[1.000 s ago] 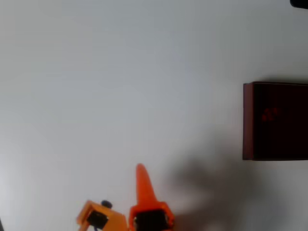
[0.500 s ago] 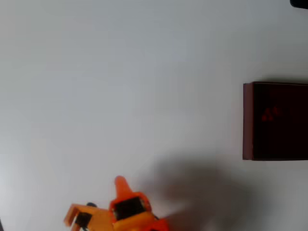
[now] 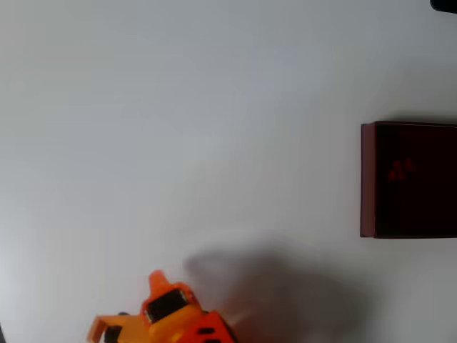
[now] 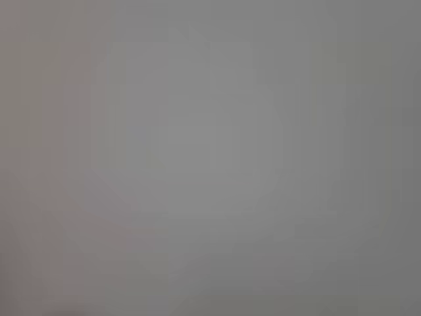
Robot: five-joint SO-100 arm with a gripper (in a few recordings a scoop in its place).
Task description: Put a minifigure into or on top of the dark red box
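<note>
Gripper (image 3: pixel 158 280) low at overhead view's bottom edge, closed, well apart from dark red box (image 3: pixel 368 179) w/ minifigure (image 3: pixel 401 168) apparently inside; placement looks done.

Plain white table (image 3: pixel 178 107); dark red box (image 3: pixel 368 179) sits flat on it at the overhead view's right edge.

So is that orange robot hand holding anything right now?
Cannot be told: the orange hand sits at the table's bottom edge, its tip showing nothing. Small red shapes lie inside the dark red box.
</note>
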